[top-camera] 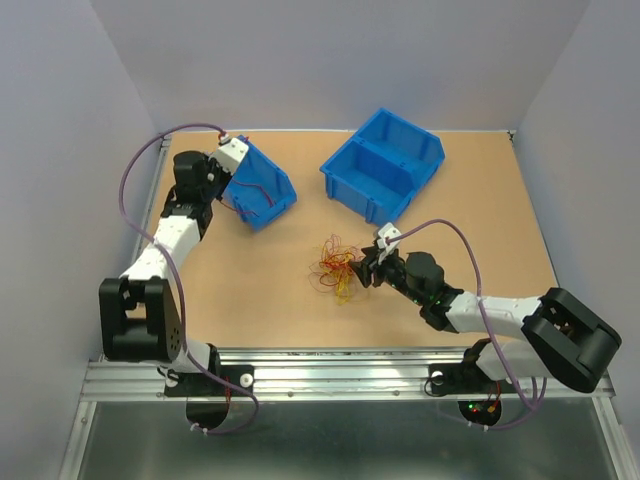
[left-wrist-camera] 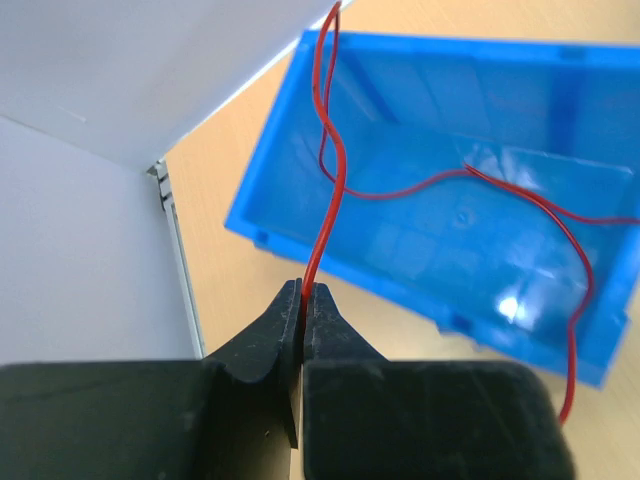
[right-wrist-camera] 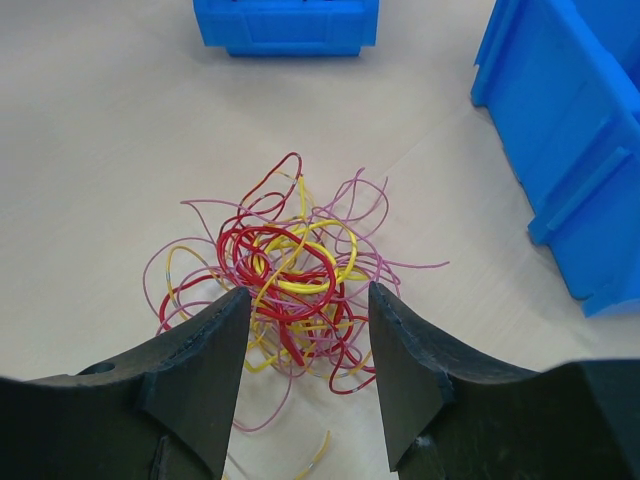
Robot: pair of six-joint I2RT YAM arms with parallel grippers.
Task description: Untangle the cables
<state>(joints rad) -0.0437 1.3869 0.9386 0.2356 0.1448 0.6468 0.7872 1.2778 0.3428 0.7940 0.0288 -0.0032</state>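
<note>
Though hair-thin, glossy cables [right-wrist-camera: 290,285] in loose curly tangle.

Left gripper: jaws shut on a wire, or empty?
Shut on a red wire. The left gripper has its jaws meeting at the tips with the wire pinched between them; its free length runs over the blue bin.

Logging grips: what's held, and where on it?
The left gripper pinches a red wire, where along it unclear; right gripper holds nothing, open at the tangle.
</note>
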